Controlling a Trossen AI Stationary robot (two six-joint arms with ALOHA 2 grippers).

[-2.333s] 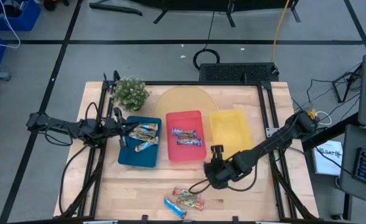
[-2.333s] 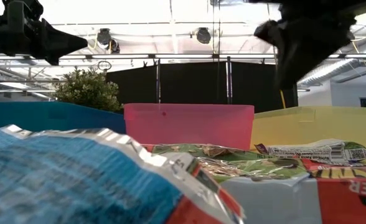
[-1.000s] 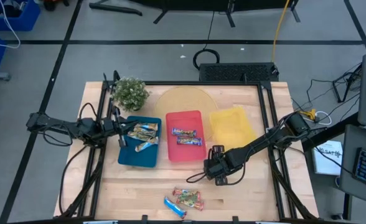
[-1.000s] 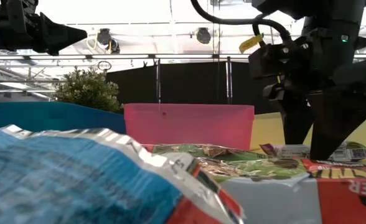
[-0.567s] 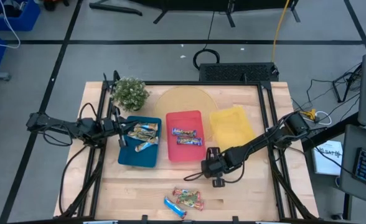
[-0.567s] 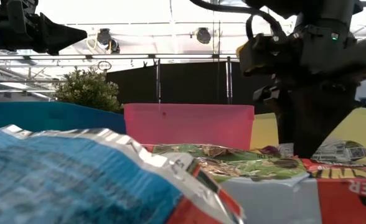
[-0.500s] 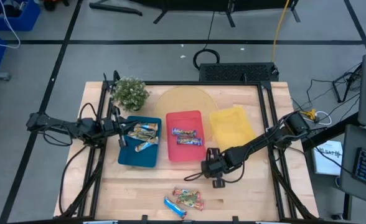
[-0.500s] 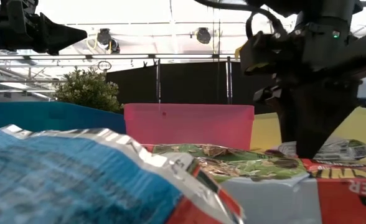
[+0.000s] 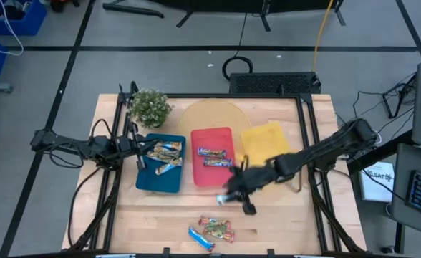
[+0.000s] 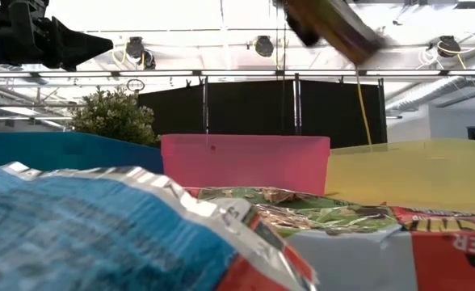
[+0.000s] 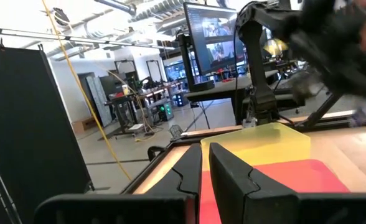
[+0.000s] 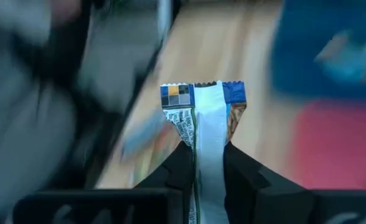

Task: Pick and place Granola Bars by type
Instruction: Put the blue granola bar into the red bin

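Since half a second ago the right gripper [image 9: 228, 195] has risen beside the trays, carrying a bar away with it; the left arm has not shifted.

At 9 o'clock the left gripper [image 9: 140, 159] hovers over the blue tray [image 9: 153, 183], its fingers [image 11: 233, 171] nearly together with nothing visible between them. That tray already holds a few bars [image 9: 165, 154], tan and blue in wrapper. Next along, the red tray [image 9: 212, 175] carries two dark bars [image 9: 213, 158] side by side. Just below its 5 o'clock corner the right gripper is clenched on a granola bar [image 12: 203, 115], which stands upright between the fingers [image 12: 178, 171] in the wrist view. Further right, the yellow tray [image 9: 266, 147] looks empty as far as the overhead view shows.

Judging by this, the sorting is somewhat past halfway: about five bars are binned, one is in transit, and a small cluster of loose bars [image 9: 214, 231] waits at 6 o'clock.

As for writing, the held bar's back seam shows small print and colour squares, too fine to read. In the low view, one wrapper [image 10: 456, 234] at the right edge bears large pale letters that seem to end in "KER"; nothing else is legible.
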